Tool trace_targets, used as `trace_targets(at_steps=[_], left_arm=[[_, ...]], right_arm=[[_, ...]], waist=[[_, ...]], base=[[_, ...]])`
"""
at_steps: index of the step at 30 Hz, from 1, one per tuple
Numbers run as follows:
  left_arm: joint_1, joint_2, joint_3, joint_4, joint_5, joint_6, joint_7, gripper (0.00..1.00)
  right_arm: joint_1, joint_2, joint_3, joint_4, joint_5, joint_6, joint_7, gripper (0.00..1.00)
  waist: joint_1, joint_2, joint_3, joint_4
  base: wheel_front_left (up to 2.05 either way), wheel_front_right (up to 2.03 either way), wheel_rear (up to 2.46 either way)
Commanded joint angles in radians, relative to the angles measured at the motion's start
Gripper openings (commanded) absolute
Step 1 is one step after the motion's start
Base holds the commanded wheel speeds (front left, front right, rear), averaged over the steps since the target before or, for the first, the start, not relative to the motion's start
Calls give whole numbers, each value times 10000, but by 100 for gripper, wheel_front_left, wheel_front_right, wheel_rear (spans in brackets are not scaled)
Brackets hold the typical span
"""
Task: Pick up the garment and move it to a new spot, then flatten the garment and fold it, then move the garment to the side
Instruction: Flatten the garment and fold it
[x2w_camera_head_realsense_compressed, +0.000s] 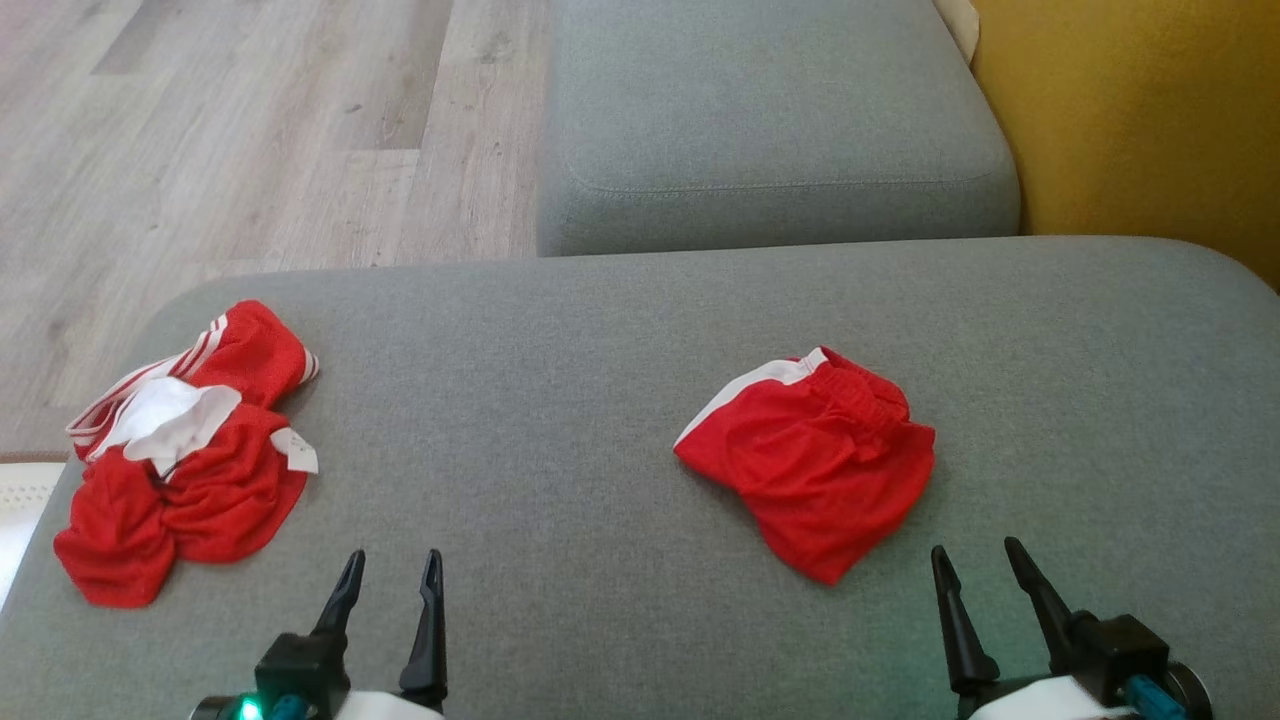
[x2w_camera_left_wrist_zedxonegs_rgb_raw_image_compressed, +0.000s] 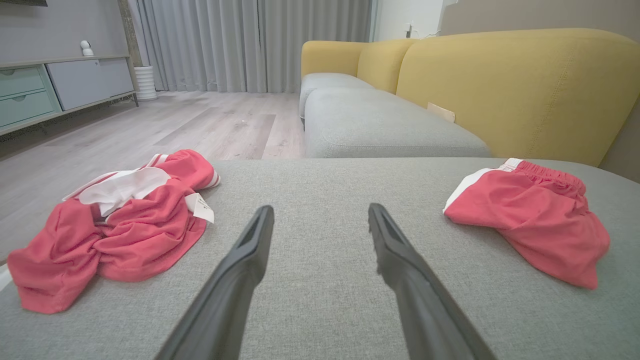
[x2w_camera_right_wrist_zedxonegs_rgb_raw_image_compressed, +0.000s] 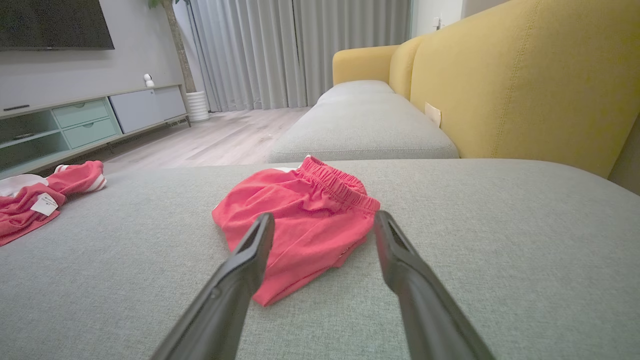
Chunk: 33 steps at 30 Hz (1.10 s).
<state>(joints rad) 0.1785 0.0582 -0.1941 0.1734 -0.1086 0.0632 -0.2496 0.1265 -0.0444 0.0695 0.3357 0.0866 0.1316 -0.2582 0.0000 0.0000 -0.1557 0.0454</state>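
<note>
Both grippers, the left gripper (x2w_camera_head_realsense_compressed: 395, 556) and the right gripper (x2w_camera_head_realsense_compressed: 974, 548), sit at the bottom edge with jaws apart, holding nothing. The red shorts (x2w_camera_head_realsense_compressed: 815, 465), right of centre on the grey sofa seat (x2w_camera_head_realsense_compressed: 560, 400), lie bunched up, not folded yet. The crumpled red-and-white garment (x2w_camera_head_realsense_compressed: 185, 460) at lower left seems untouched, so picking up, flattening and folding it likely remain. Bunched as it is, I can't tell whether it's a shirt.

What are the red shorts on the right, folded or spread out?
Neither, loosely crumpled. The red shorts lie in a small bundle on the grey cushion, elastic waistband bunched at the far edge.
</note>
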Motion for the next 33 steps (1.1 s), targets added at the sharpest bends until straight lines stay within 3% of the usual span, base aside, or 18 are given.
trace_targets(at_steps=[1,11,17,24,33], left_arm=[[-620,-79,254,-267,-20,51,-122,100],[-805,-79,205,-137,93,-49,-122,100],[-1371,-79,95,15,-9,-433,-122,100],[-3268,-79,-1112,810,-42,-1365,-122,100],[-6639,-66,-3119,2597,58,-1916,414,100]], right_arm=[[-604,-58,200,-355,-78,-9,-36,100],[-676,-58,180,-441,-157,-9,-36,100],[-836,-58,101,-508,-315,-9,-36,100],[-1414,-58,-18,-716,-474,-9,-36,100],[-2195,-58,155,-1097,-148,-9,-36,100]], waist=[[0,0,4,5],[0,0,203,-60],[0,0,606,-354],[0,0,1688,-1157],[0,0,3362,-2388]], base=[[0,0,0],[0,0,0],[0,0,0],[0,0,0],[0,0,0]])
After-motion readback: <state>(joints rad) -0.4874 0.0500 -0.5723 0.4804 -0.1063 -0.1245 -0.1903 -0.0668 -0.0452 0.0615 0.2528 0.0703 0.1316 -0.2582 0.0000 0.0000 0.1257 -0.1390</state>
